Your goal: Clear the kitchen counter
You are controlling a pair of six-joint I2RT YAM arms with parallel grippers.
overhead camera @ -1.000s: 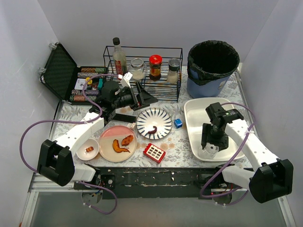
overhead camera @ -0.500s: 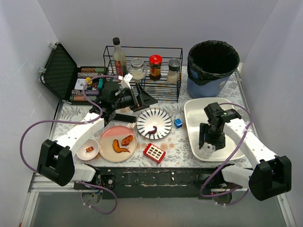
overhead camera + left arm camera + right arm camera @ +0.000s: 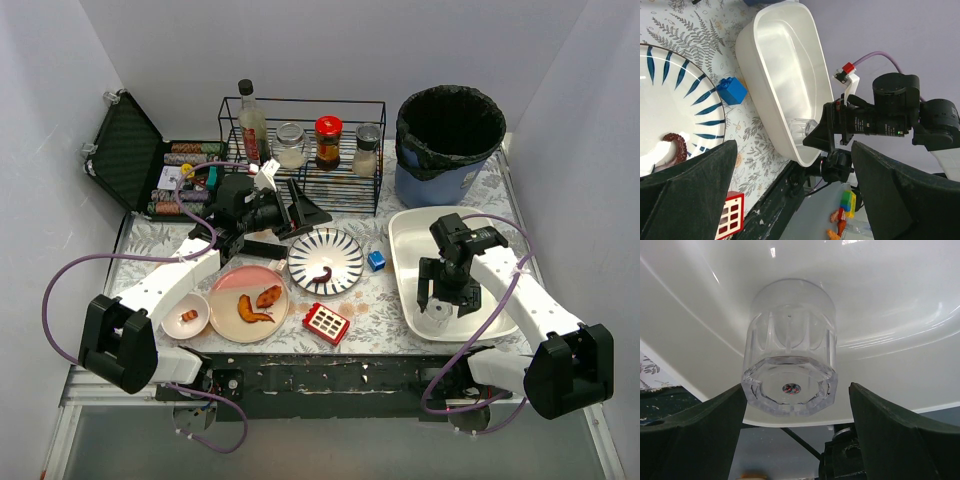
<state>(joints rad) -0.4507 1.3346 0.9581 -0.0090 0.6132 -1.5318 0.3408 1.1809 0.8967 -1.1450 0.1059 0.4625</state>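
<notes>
The kitchen counter (image 3: 375, 295) has a white-and-grey fern pattern. My right gripper (image 3: 446, 302) is open over the near end of the white tub (image 3: 400, 290). A clear glass (image 3: 790, 355) stands upright in the tub between the spread fingers (image 3: 690, 440), and the right finger stands apart from it. My left gripper (image 3: 308, 212) is open and empty, above the far edge of the blue-striped plate (image 3: 326, 260), which carries a dark red food piece. In the left wrist view the tub (image 3: 785, 65), the glass (image 3: 802, 127) and the plate (image 3: 670, 100) show.
A pink plate (image 3: 250, 300) with food, a small white bowl (image 3: 186, 315), a red gridded block (image 3: 326, 322) and a blue block (image 3: 376, 260) sit on the counter. At the back are a black wire rack (image 3: 305, 150) with jars, a lined bin (image 3: 450, 130) and an open black case (image 3: 130, 150).
My right gripper has opened and let go of the glass, which now stands in the tub. The left arm has hardly moved.
</notes>
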